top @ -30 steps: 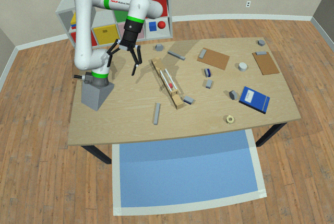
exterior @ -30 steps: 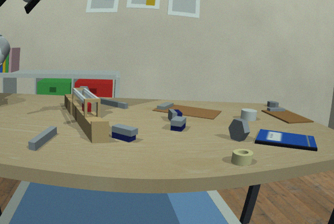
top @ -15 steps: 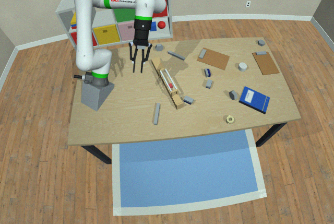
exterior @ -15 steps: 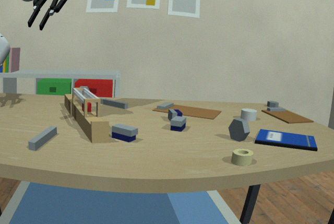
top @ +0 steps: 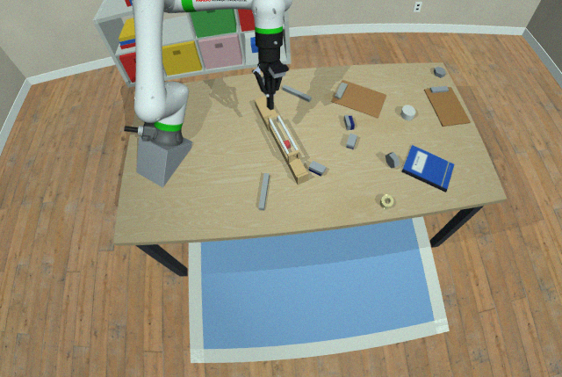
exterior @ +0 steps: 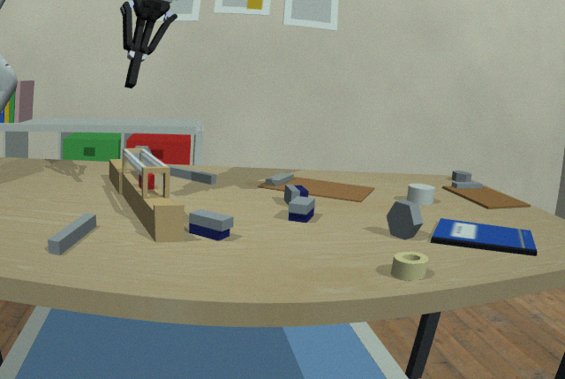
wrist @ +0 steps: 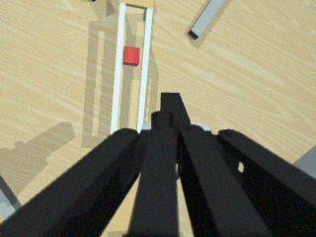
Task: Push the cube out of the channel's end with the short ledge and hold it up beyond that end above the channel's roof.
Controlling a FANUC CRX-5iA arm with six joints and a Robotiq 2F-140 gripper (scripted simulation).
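Note:
A small red cube (top: 286,143) sits inside a long wooden channel (top: 282,137) with white roof rails, lying in the middle of the table. The cube also shows in the exterior view (exterior: 146,180) and in the wrist view (wrist: 130,55). My gripper (top: 270,101) hangs high above the channel's far end, shut with nothing between its fingers. It also shows in the exterior view (exterior: 131,78) and in the wrist view (wrist: 170,106). The channel's near end (exterior: 163,221) is a solid wooden block.
Grey bars lie near the channel: one at the front left (top: 263,191), one behind it (top: 296,92). A grey-and-blue block (top: 317,167) lies just right of the channel's near end. Further right are small blocks, two brown mats, a blue book (top: 428,167), a tape roll (top: 386,201).

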